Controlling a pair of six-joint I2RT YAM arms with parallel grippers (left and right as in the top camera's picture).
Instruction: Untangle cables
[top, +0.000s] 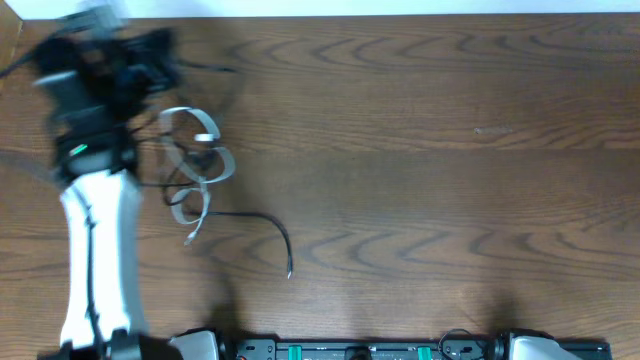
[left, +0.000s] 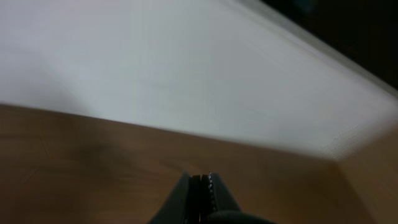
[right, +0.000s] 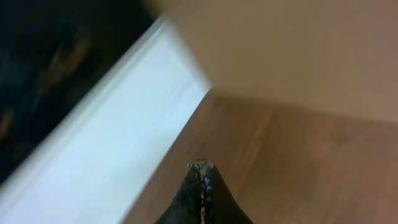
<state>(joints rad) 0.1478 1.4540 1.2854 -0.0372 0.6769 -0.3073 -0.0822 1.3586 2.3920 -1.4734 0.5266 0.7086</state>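
The cables lie in a loose tangle left of centre on the table. A white flat cable (top: 196, 152) forms several loops, with its plug end (top: 189, 238) toward the front. A thin black cable (top: 268, 226) runs out of the loops to the right and curls down to a small plug. My left gripper (top: 105, 45) is blurred at the far left back corner, behind the tangle. In the left wrist view its jaws (left: 200, 182) are shut, with no cable visible in them. My right gripper (right: 202, 167) is shut and empty, and does not show in the overhead view.
The wooden table (top: 430, 150) stretches to the right. A white wall or board (left: 186, 68) stands beyond the table's back edge. The arm bases (top: 360, 349) sit along the front edge. The left arm's white link (top: 95, 250) crosses the left side.
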